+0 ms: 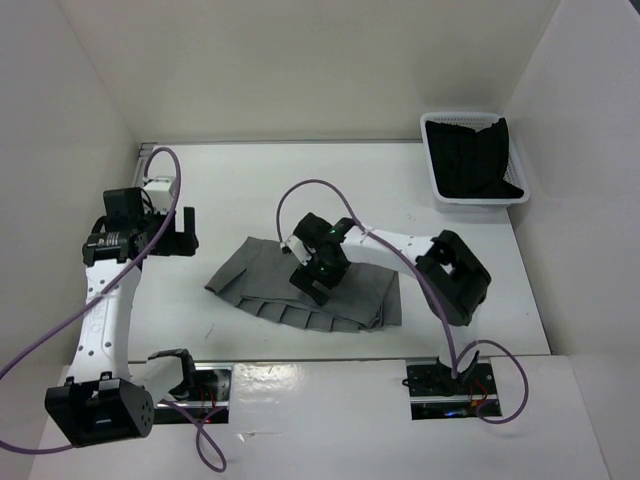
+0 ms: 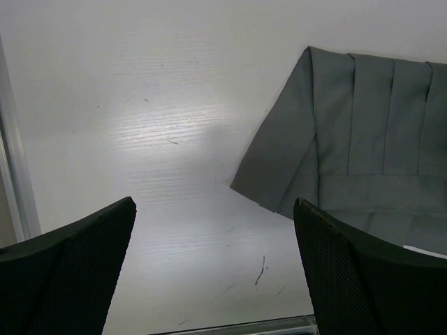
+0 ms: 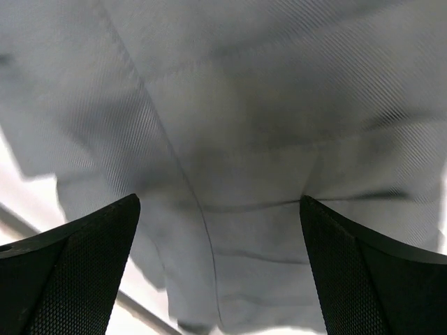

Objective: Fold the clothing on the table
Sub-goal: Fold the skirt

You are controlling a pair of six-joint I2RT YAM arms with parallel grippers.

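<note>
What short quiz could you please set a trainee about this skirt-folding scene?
1. True or false: the left gripper is shut on the grey skirt.
2. Which gripper is directly above the skirt? A: left gripper. B: right gripper. C: neither.
3. Fill in: the white mesh basket holds a ___ cloth.
Key: 1 false, it stands open over the table by the skirt's corner; 2 B; 3 black.
</note>
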